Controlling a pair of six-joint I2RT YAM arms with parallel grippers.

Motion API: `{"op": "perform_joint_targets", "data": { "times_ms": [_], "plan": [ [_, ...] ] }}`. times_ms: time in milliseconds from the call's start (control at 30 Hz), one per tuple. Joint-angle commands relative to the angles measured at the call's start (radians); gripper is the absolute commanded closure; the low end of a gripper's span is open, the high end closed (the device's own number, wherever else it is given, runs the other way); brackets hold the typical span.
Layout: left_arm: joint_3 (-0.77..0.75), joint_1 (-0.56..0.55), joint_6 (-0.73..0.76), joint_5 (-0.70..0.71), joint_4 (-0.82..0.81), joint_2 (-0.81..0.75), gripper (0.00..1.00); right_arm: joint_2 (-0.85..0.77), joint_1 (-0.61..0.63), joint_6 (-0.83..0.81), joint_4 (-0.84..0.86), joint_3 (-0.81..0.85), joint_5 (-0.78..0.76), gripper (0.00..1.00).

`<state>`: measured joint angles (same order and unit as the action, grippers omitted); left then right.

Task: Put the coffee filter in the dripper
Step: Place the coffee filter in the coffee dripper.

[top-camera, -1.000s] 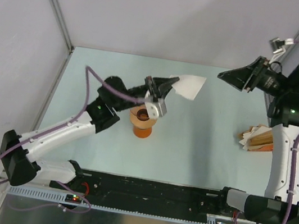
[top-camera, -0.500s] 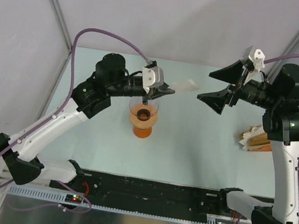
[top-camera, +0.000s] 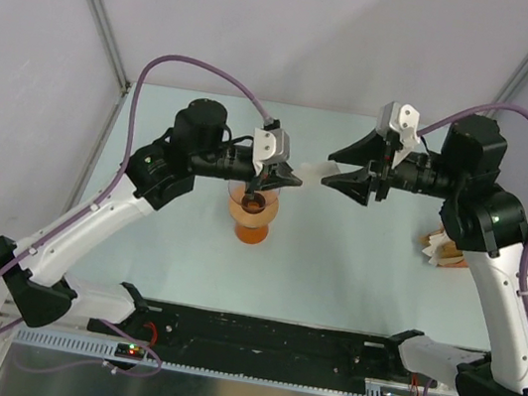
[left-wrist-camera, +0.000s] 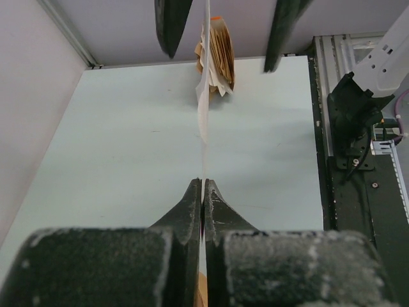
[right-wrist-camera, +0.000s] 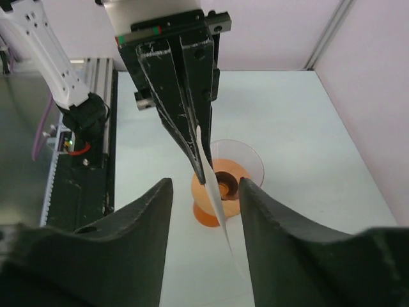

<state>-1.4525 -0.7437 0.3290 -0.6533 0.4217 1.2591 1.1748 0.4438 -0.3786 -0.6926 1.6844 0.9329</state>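
Note:
My left gripper [top-camera: 293, 175] is shut on the white coffee filter [top-camera: 314, 172] and holds it in the air just above and right of the dripper [top-camera: 252, 211], a clear funnel on an orange base. In the left wrist view the filter [left-wrist-camera: 204, 115] stands edge-on from the closed tips [left-wrist-camera: 202, 182]. My right gripper [top-camera: 335, 170] is open, with its jaws on either side of the filter's free end. In the right wrist view [right-wrist-camera: 204, 192] the filter [right-wrist-camera: 214, 185] hangs between the jaws without touching them, and the dripper [right-wrist-camera: 239, 167] stands below.
A tan-and-white stack of paper fans [top-camera: 447, 249] lies at the table's right side, and it also shows in the left wrist view [left-wrist-camera: 217, 57]. The black rail with the arm bases [top-camera: 272, 340] runs along the near edge. Grey walls close the back and sides.
My right arm has swung left and its open jaws now straddle the filter's free end. My left arm has come down a little and now holds the filter edge-on, pointing right.

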Motion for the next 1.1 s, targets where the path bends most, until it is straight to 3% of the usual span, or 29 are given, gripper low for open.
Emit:
{"op": "perform_joint_targets", "data": {
  "times_ms": [0, 67, 133, 200, 500, 833, 867, 967, 1067],
  "plan": [
    [-0.005, -0.003, -0.027, -0.014, 0.002, -0.035, 1.0, 0.024, 0.028, -0.018, -0.013, 0.037, 0.019, 0.57],
    [-0.003, -0.009, -0.028, -0.009, 0.004, -0.036, 1.0, 0.033, 0.049, -0.019, -0.013, 0.036, 0.019, 0.7],
    [0.0, -0.019, -0.019, 0.0, 0.004, -0.039, 1.0, 0.043, 0.067, -0.011, -0.007, 0.034, 0.013, 0.89],
    [0.003, -0.029, -0.008, 0.008, 0.005, -0.043, 1.0, 0.052, 0.076, 0.005, 0.003, 0.031, 0.006, 0.97],
    [-0.02, -0.061, 0.031, 0.028, 0.006, -0.038, 1.0, 0.046, 0.129, -0.04, -0.066, -0.004, -0.011, 1.0],
    [0.054, -0.098, 0.237, 0.013, 0.035, -0.127, 0.99, 0.057, 0.096, -0.077, -0.076, 0.003, -0.102, 1.0],
    [0.058, -0.098, 0.245, 0.025, 0.049, -0.133, 0.94, 0.056, 0.084, -0.075, -0.075, 0.008, -0.098, 1.0],
    [0.054, -0.098, 0.209, 0.115, 0.099, -0.15, 0.56, 0.062, 0.05, -0.078, -0.106, 0.037, -0.064, 1.0],
    [0.039, -0.062, 0.15, 0.144, 0.135, -0.177, 0.29, 0.052, 0.033, -0.123, -0.174, 0.045, -0.018, 1.0]
  ]
}}
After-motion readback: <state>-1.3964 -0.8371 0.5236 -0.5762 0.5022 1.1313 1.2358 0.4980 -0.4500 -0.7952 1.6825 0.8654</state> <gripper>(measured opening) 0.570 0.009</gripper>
